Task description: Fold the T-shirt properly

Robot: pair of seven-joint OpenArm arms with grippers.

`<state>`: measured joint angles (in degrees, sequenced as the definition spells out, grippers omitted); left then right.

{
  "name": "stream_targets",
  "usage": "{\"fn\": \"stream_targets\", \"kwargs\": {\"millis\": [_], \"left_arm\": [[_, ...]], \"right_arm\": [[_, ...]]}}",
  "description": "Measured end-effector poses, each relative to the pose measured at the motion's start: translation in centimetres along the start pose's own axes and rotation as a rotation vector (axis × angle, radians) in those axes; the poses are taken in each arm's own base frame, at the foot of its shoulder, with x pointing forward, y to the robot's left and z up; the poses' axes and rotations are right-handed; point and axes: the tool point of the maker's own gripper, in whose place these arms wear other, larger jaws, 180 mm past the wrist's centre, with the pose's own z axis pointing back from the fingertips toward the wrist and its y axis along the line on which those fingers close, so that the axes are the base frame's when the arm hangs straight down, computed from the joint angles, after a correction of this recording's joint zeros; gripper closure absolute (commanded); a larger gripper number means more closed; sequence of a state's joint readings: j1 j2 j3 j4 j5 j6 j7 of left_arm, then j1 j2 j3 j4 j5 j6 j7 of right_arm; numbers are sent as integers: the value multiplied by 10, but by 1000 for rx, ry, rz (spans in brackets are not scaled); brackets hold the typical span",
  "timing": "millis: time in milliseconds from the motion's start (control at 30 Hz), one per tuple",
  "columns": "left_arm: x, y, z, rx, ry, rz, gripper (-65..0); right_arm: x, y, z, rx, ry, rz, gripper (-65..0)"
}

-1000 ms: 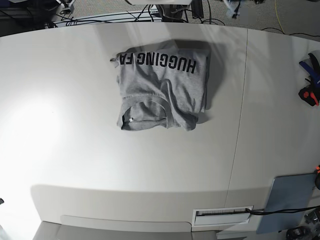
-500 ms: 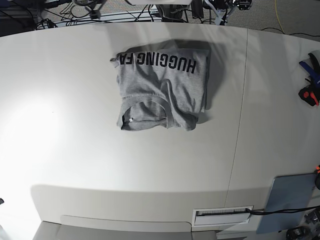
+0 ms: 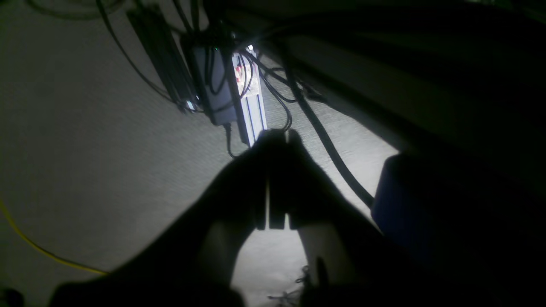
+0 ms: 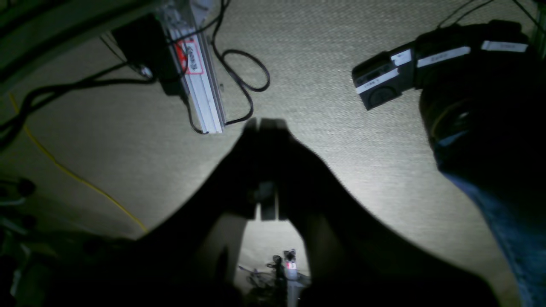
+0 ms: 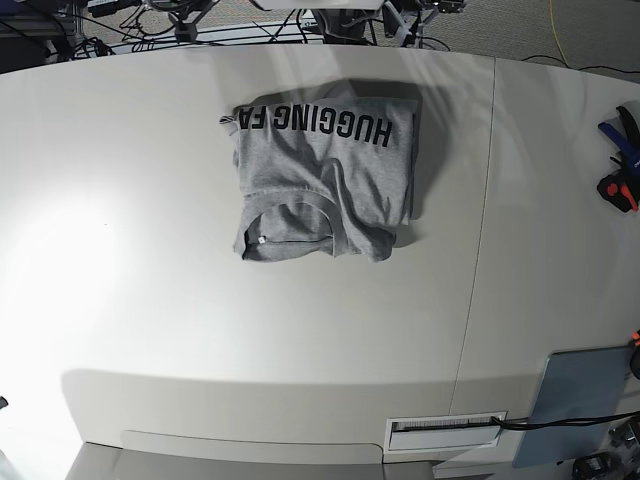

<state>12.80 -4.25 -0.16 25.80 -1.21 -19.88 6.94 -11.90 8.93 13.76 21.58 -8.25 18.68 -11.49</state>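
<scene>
- One T-shirt lies on the white counter, toward the far side and a little left of the counter's seam; it is a compact, roughly square bundle
- Black block lettering runs along the shirt's far edge, while the ribbed neck opening and a small white tag face the near edge; the right side shows a slightly bulging layered fold
- Neither arm reaches over the counter in the base view; both wrist cameras look down on carpeted floor and cables instead
- Left gripper: jaws pressed together, nothing between them, hanging above the floor beside a dark power brick and cables
- Right gripper: jaws likewise clenched and empty, above the carpet near a pale aluminium rail
- Step in hand, as a judgement: the folding looks essentially complete, with both arms parked off the counter and the garment left alone
- Next move, if any: only a light tidying of the uneven right edge would seem called for, which would need the jaws released and an arm brought over the counter
- Count: one shirt, two grippers, one counter; a few coloured tools lie at the counter's far right edge, their number unclear
</scene>
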Motion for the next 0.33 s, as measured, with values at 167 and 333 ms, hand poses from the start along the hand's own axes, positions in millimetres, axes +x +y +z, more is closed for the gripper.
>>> {"fn": "stream_targets", "kwargs": {"millis": [167,333], "left_arm": [[1,-5,-1,-8,-5,6,0],[1,-3,-1,-5,-5,5,0]], "right_arm": [[0,-6,1,-14,0,0,0],[0,-2,0,-6,1,0,0]]}}
